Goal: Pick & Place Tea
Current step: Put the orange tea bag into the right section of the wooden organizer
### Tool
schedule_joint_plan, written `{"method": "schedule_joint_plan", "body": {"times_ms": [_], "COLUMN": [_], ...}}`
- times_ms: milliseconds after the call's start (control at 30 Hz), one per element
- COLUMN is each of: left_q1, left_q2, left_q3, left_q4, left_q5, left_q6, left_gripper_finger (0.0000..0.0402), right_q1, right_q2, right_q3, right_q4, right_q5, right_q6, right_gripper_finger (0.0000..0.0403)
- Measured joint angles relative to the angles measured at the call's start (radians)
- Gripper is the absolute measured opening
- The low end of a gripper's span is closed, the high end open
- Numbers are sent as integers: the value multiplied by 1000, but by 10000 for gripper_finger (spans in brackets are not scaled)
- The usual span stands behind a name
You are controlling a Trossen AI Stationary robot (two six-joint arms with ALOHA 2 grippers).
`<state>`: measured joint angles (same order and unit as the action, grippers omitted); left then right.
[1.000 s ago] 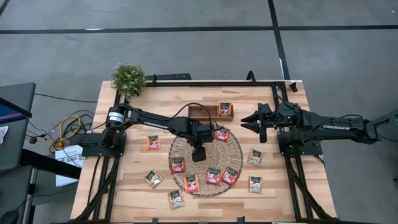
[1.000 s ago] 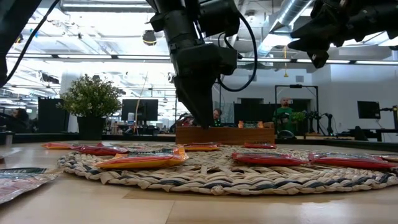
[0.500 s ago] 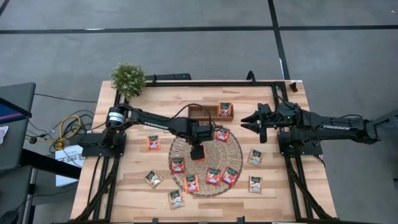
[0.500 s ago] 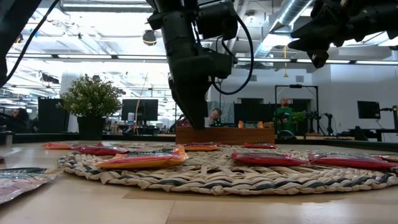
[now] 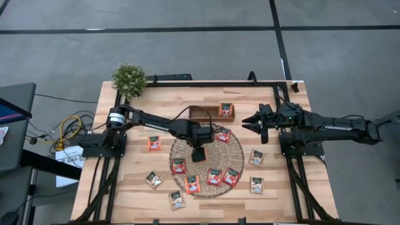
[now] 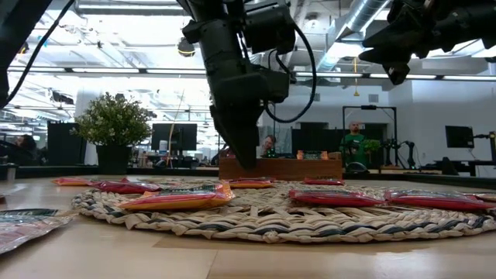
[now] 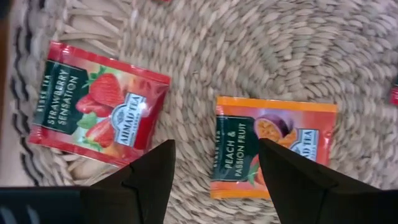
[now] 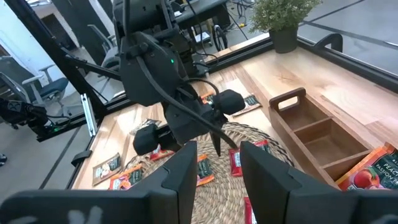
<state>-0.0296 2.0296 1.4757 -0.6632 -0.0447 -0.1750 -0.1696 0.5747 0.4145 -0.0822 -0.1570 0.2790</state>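
Observation:
Several small square tea sachets lie flat on the round woven mat (image 5: 206, 164) and on the table around it; one sachet (image 5: 225, 110) sits in the wooden tray (image 5: 201, 113). My left gripper (image 5: 199, 152) hangs open over the mat's middle, pointing down, fingertips just above the weave (image 6: 248, 159). In the left wrist view its fingers (image 7: 216, 144) frame mat and the near end of an orange peach sachet, with a red strawberry sachet (image 7: 99, 106) to the left. My right gripper (image 5: 250, 122) is open, raised right of the tray (image 8: 217, 149).
A potted plant (image 5: 129, 79) stands at the table's far left corner. Loose sachets (image 5: 256, 157) lie left of the mat (image 5: 154, 143), near the near edge (image 5: 177, 200) and right of the mat. Dark frame rails run along both sides.
My left gripper has drifted a little toward the table's left over the mat's middle, staying low and open. The sachets and the right arm have kept still.

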Motion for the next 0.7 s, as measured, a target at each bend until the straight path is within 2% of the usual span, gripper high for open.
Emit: {"method": "schedule_joint_plan", "body": {"times_ms": [200, 700], "left_q1": [-4, -23], "left_q2": [11, 62], "left_q3": [0, 2], "left_q4": [8, 8], "left_q5": [-58, -12], "left_q6": [6, 3], "left_gripper_finger": [223, 223], "right_q1": [0, 0], "right_q2": [0, 0], "right_q3": [0, 0], "right_q4": [0, -4], "right_q5": [0, 0], "right_q6": [0, 0], "right_gripper_finger": [113, 113]}}
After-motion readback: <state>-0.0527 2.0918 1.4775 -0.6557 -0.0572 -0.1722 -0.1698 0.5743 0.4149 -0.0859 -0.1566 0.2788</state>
